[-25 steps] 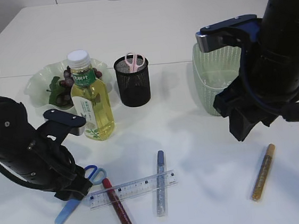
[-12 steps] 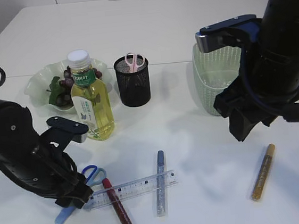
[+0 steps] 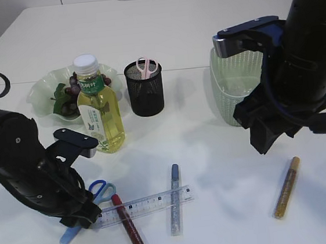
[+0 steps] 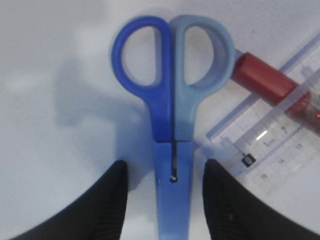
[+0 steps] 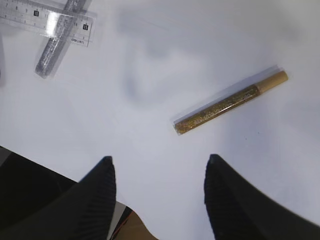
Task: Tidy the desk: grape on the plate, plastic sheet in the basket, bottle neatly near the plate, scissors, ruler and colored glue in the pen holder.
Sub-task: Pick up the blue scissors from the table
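Blue scissors (image 4: pixel 172 125) lie closed on the table, handles away from me. My left gripper (image 4: pixel 165 167) is open and straddles their blade end, with a gap on each side. In the exterior view it sits low at the front left (image 3: pixel 82 215) over the scissors (image 3: pixel 100 191). The clear ruler (image 3: pixel 145 205) rests across a red glue pen (image 3: pixel 130 229) and a silver-blue one (image 3: pixel 174 199). A gold glue pen (image 5: pixel 230 102) lies ahead of my open, empty right gripper (image 5: pixel 159 162). The bottle (image 3: pixel 99 114) stands by the plate (image 3: pixel 43 91) holding the grape (image 3: pixel 70 99). The plastic sheet is out of view.
A black mesh pen holder (image 3: pixel 145 89) with pink scissors (image 3: pixel 145 66) in it stands right of the bottle. The pale green basket (image 3: pixel 235 85) is at the back right, partly behind the right arm. White tabletop lies between the two arms.
My left arm has come down and slightly rightward onto the blue scissors. The right arm has not moved.
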